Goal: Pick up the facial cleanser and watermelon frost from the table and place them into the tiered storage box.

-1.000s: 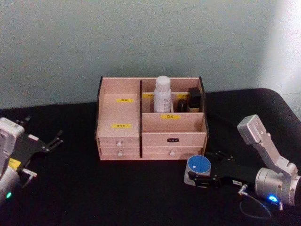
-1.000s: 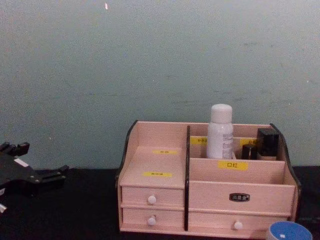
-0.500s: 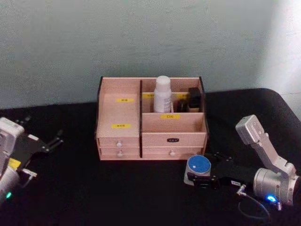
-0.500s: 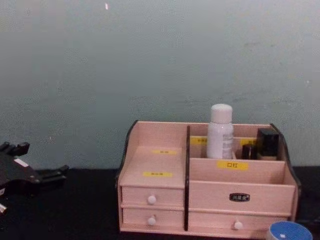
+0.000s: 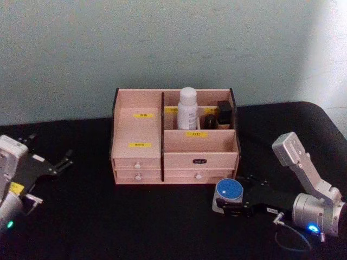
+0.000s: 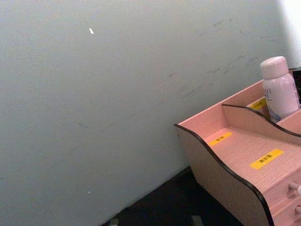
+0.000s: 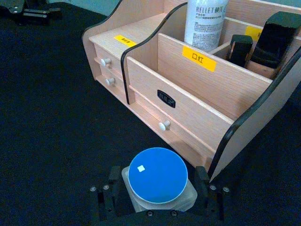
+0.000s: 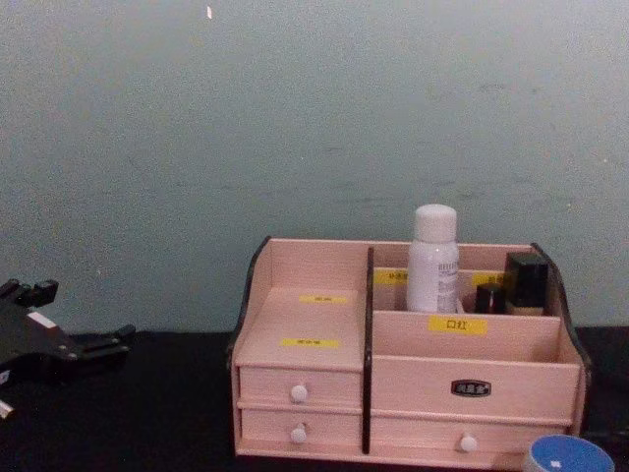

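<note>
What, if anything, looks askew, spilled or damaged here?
Nothing stands out. The box sits square, drawers shut, bottle upright inside; the jar stands upright between the fingers of the right gripper; the left gripper is parked at left.

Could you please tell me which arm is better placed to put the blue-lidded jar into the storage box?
Right. The right gripper straddles the blue-lidded jar just before the tiered storage box's right front corner; the left gripper sits far off to the left.

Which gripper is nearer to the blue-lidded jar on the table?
Right. The right gripper straddles the blue-lidded jar; the left gripper is open far off at the table's left edge.
</note>
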You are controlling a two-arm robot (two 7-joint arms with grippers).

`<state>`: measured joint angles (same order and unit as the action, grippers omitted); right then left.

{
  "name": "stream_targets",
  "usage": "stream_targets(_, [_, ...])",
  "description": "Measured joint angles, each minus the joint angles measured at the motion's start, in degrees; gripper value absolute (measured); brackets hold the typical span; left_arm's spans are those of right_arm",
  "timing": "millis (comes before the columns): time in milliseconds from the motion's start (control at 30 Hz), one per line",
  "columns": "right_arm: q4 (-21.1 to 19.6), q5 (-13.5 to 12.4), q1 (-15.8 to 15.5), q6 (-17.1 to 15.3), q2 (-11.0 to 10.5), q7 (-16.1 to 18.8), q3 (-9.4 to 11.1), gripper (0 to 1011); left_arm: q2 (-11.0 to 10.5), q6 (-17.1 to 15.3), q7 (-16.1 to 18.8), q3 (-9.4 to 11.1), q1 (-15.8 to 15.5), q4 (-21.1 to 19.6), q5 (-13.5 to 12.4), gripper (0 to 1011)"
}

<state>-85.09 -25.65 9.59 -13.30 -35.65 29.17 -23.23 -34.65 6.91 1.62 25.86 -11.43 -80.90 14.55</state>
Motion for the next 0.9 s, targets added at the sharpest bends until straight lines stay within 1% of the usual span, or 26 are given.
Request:
stream_targets(200, [-0.04, 0.0, -0.04, 0.01, 0.0, 0.0, 0.03, 1000, 0.0, 0.0, 0.0, 0.0, 0.0, 0.0, 0.0, 1001])
stream_targets(300, [-0.06, 0.0, -0.05, 0.02, 0.0, 0.0, 0.05, 976, 0.0, 0.0, 0.0, 0.0, 0.0, 0.0, 0.0, 1001])
stream_targets(367, [-0.07, 0.0, -0.05, 0.03, 0.0, 0.0, 0.05, 926, 0.0, 0.0, 0.0, 0.0, 0.0, 0.0, 0.0, 1001])
stream_targets(433, [-0.07, 0.0, -0.05, 0.03, 0.0, 0.0, 0.05, 903, 0.0, 0.0, 0.0, 0.0, 0.0, 0.0, 0.0, 1001])
stream_targets(600, [-0.07, 0.0, -0.04, 0.05, 0.0, 0.0, 0.05, 746, 0.0, 0.0, 0.0, 0.0, 0.0, 0.0, 0.0, 1001])
stream_targets(667, [-0.07, 0.0, -0.05, 0.05, 0.0, 0.0, 0.05, 715, 0.0, 0.0, 0.0, 0.0, 0.0, 0.0, 0.0, 1001])
stream_targets(900, [-0.07, 0.0, -0.05, 0.05, 0.0, 0.0, 0.05, 711, 0.0, 0.0, 0.0, 0.0, 0.0, 0.0, 0.0, 1001])
